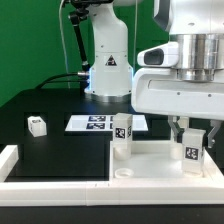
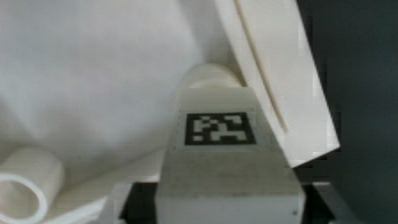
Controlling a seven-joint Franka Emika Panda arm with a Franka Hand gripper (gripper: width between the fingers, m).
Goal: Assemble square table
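So here's what you're looking at: the end effector [image 1: 193, 141] is hanging low over the exterior view's right side of the square panel [image 1: 150, 170], and it's pinching the gripped leg [image 1: 192, 152] between its 2 fingers [image 1: 178, 134]. In the wrist view that leg's sides are sitting flush against the dark fingers with no gap showing and its tag is facing the camera, so I'm calling it clamped. The leg is standing upright with its lower end down by the panel. Whether it's actually touching the panel, I can't tell.

The panel is lying flat at the front of the black surface [image 1: 55, 150], with white border rails [image 1: 9, 160] running along the exterior view's left and front edges. A 2nd leg [image 1: 123, 135] is standing upright at the panel's back corner on the exterior view's left, tag toward the camera, well apart from the gripped one. A 3rd leg [image 1: 38, 125] is sitting by itself on the black surface, off toward the exterior view's left and away from the panel. The marker board [image 1: 98, 122] is lying flat just behind the 2nd leg, and the arm's base [image 1: 108, 65] is standing at the back.

In the wrist view you're also getting a round raised ring [image 2: 25, 185] near the gripped leg.
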